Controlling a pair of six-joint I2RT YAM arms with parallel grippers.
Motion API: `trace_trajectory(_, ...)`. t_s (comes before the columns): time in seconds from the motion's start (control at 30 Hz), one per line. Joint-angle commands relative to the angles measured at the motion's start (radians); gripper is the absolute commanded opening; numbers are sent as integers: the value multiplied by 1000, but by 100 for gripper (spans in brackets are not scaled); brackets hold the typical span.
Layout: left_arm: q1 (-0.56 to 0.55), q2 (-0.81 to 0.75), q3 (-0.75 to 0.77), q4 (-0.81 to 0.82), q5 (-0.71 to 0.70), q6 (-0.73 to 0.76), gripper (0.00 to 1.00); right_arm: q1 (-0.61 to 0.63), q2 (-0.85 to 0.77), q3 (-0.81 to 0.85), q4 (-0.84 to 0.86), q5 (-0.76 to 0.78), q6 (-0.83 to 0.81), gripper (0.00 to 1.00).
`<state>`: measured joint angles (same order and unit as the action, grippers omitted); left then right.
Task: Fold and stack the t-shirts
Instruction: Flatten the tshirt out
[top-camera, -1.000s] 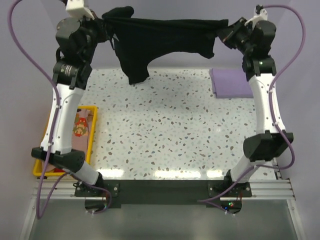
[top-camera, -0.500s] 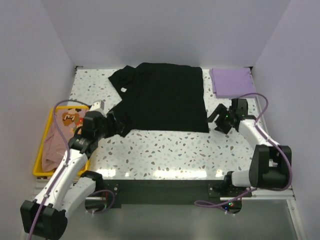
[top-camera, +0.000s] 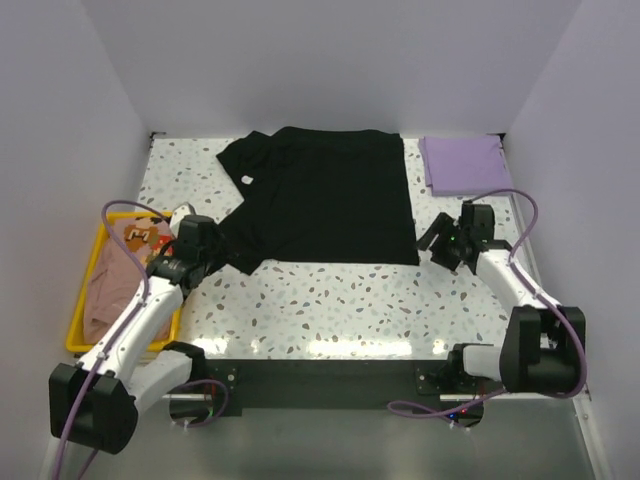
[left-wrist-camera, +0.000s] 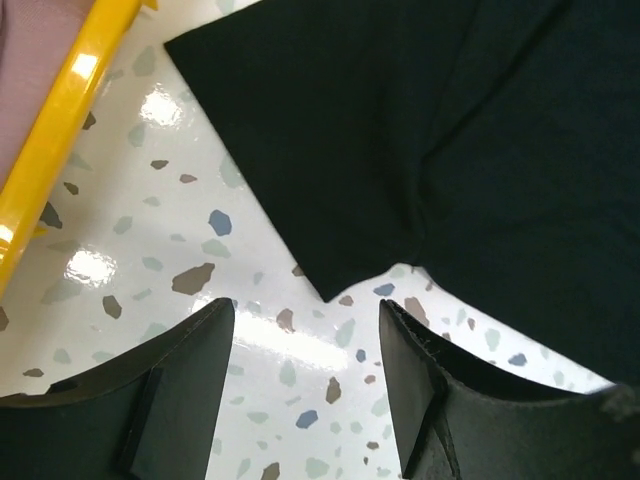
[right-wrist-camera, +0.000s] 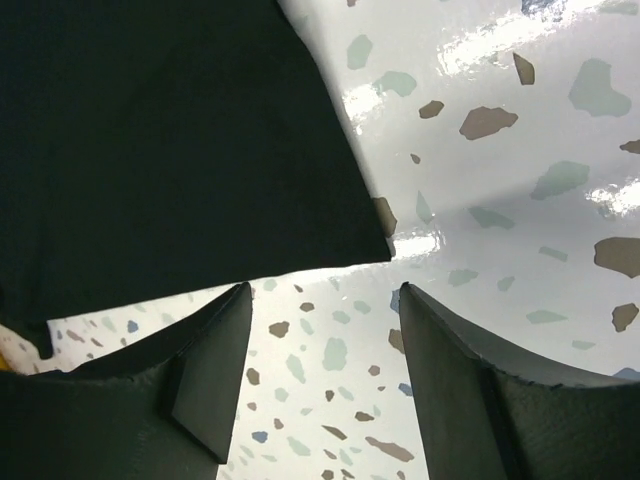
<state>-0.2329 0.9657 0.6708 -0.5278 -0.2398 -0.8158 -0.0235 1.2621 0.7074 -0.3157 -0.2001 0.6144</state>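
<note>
Left to right: yellow tray (top-camera: 73, 343) at the table's left edge with the peach-tan shirt (top-camera: 112, 285) still bunched inside it, unfolded; its brown-red print is a figure and I can't read any lettering on it. My left gripper (left-wrist-camera: 305, 325) sits low over the table (top-camera: 330, 300) just right of the tray, jaws released and nothing between them; the tip of the black shirt's near-left sleeve lies just ahead of the gap. The black shirt (top-camera: 330, 200) is spread on the middle of the table, mostly flat, with the far-left shoulder and sleeve rumpled over. There's a small pale speck near its collar, maybe a tag, too small to read. My right gripper (right-wrist-camera: 325, 305) is low at the shirt's near-right hem corner, jaws also released and holding nothing, corner just beyond the tips. The lavender shirt (top-camera: 462, 165) is already a folded square at the far right corner, apart from the black one. My read: laying-out is done and folding the black shirt comes next. That calls for both arms pinching thin cloth off a glossy top at matching corners, then carrying them over together; the rumpled sleeve probably wants flattening first. No brands or readable writing anywhere
</note>
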Motion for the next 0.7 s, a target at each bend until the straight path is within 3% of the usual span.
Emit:
trace_trajectory(0.0,4,63,18,57,-93,-49,64,16,49,4,66,62,-27,64)
trace_trajectory(0.17,7,212,32,106,-153,-85,64,74,115,17,101,91,-30,62)
trace_trajectory(0.4,23,419,243,89,-338,-14,64,106,126,23,109,99,-31,60)
trace_trajectory(0.67,70,663,415,48,-349,-3,64,109,92,21,101,59,-44,60)
